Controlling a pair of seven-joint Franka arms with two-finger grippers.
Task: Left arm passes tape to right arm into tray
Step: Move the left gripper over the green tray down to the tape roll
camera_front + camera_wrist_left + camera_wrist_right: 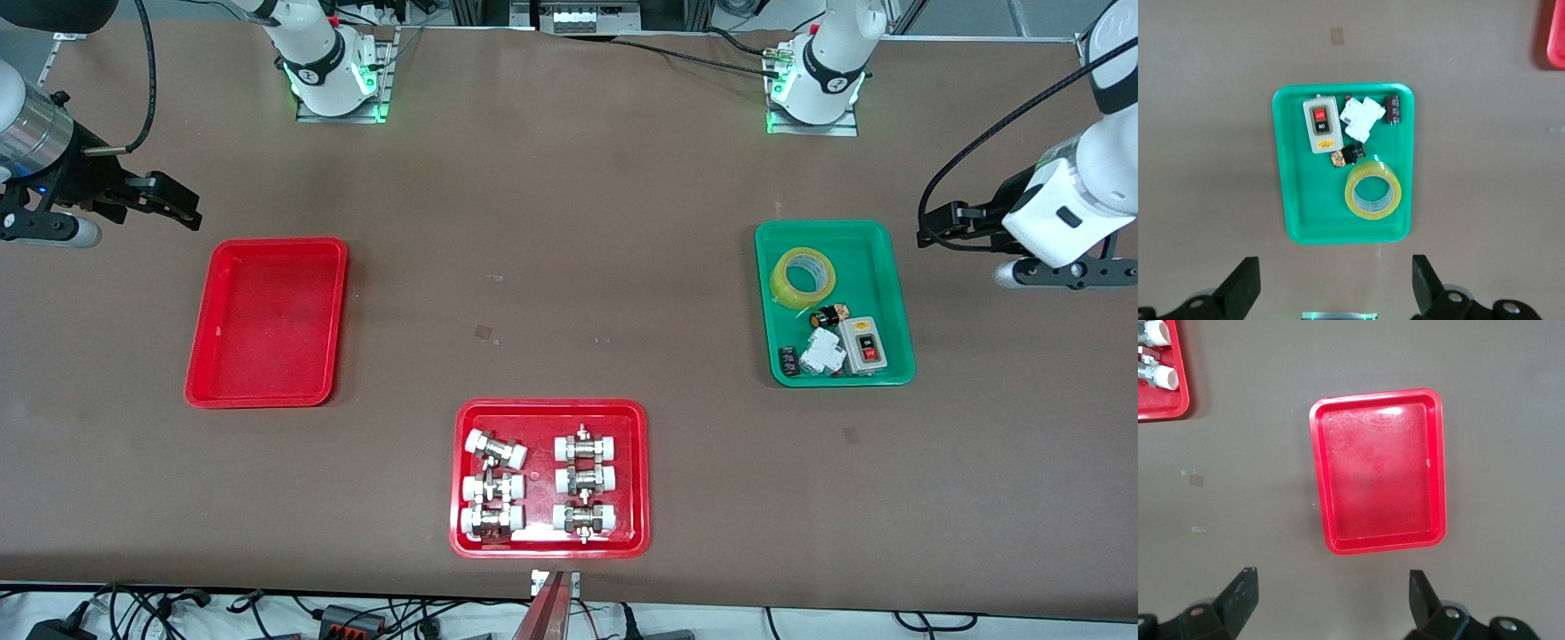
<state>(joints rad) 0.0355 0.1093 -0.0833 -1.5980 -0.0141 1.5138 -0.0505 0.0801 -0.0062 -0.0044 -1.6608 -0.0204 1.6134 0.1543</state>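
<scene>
A: Where is the roll of translucent yellow packing tape [803, 277] now?

B: It lies in the green plastic tray [895, 293], at the tray's end farther from the front camera, leaning a little against the small parts. Next to it are a small black and orange part [829, 316], a white clip-like part [821, 351], a grey switch box with red and black buttons [863, 345] and a small dark piece [788, 358] that is too small to name.

A: And the left arm's black gripper [944, 222]?

B: It hangs in the air over the bare table beside the green tray, toward the left arm's end. In the left wrist view its fingers [1239, 288] stand wide apart with nothing between them; only the tips show, the rest is cut off.

A: The right arm's black gripper [169, 203]?

B: It is over the table just outside the plain red plastic tray [200, 351]. Its fingers [1238, 599] are also spread and hold nothing. The arm itself is partly cut off at the picture's edge.

A: Is something in the plain red tray?

B: Only its smooth bottom shows. The wider red tray [462, 476], nearest to the front camera, carries six metal fittings with white caps [494, 448].
</scene>
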